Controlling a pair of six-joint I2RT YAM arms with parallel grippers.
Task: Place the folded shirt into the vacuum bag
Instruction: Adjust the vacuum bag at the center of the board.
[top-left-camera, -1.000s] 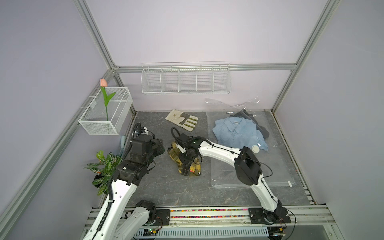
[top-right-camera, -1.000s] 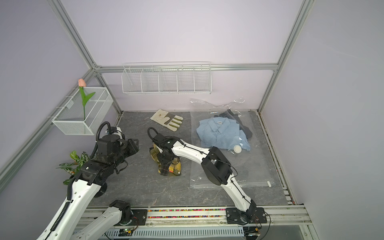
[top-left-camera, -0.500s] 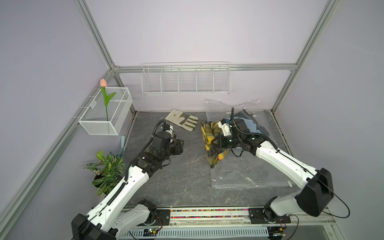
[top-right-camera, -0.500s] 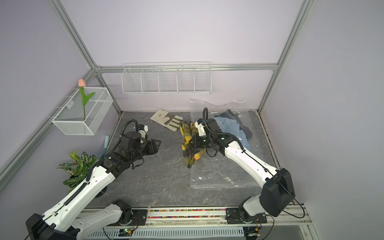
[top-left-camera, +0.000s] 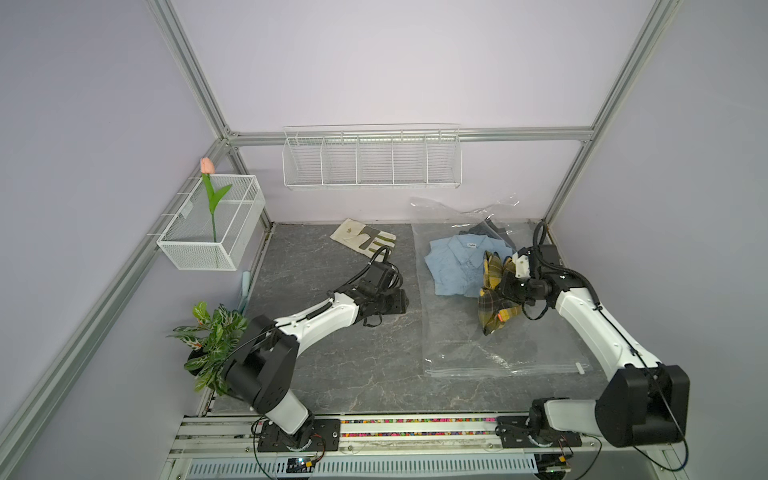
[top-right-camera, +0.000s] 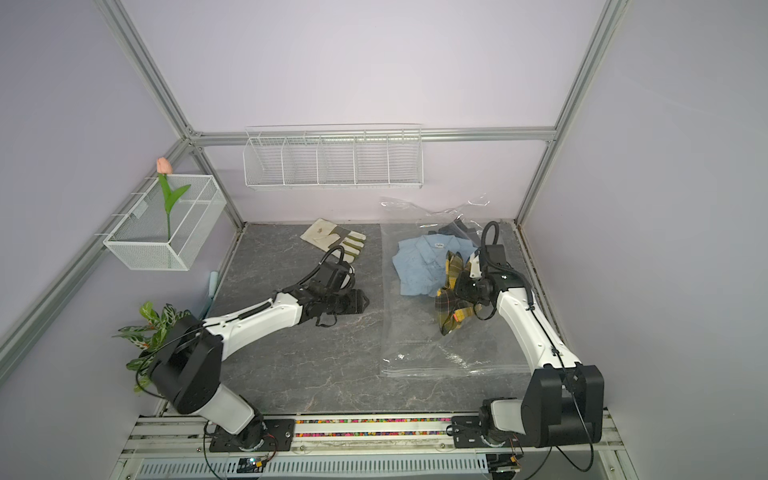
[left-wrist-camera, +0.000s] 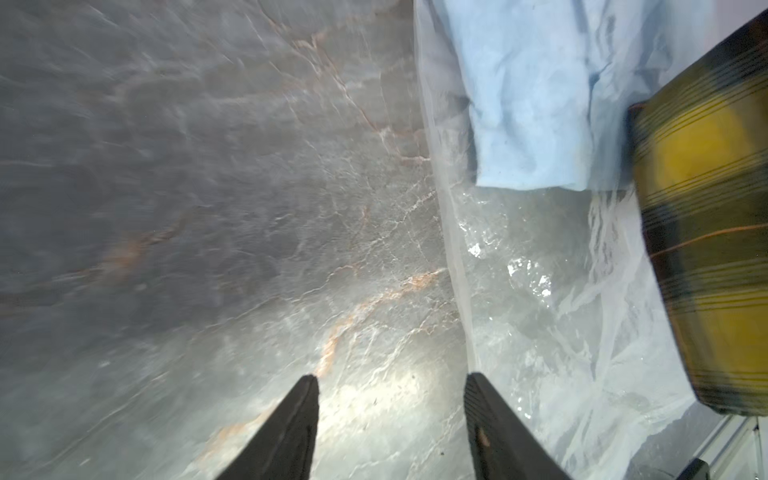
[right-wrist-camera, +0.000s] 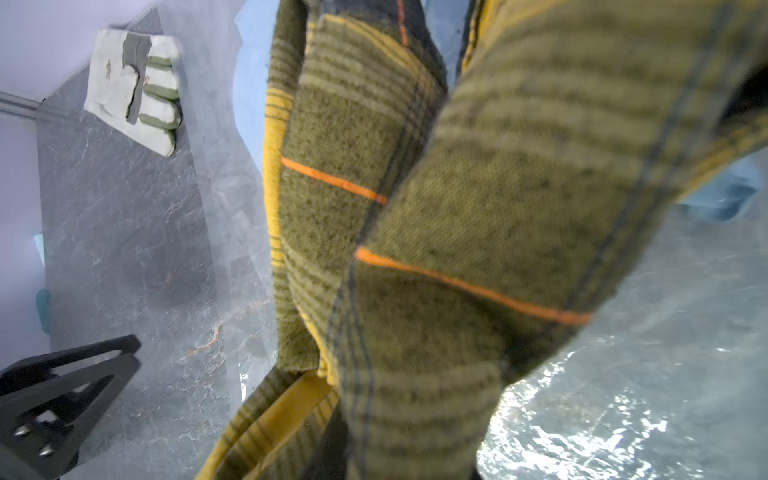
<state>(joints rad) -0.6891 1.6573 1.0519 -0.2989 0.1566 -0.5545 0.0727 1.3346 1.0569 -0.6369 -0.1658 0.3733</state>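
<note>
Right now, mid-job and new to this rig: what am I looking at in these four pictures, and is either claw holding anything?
These are two white robot arms mounted on a rail at the near edge of a grey table, each ending in a two-fingered claw. Both top views look down from two overhead cameras set side by side; the other two pictures come from cameras on the arms' wrists. The right gripper is shut on the yellow plaid shirt, which hangs over the vacuum bag, a clear plastic sheet; that cloth fills the right wrist view. The left gripper is open and empty, over bare table beside the bag's edge. A blue shirt lies at the bag's far end, apparently under the plastic. A work glove lies near the back wall.
</note>
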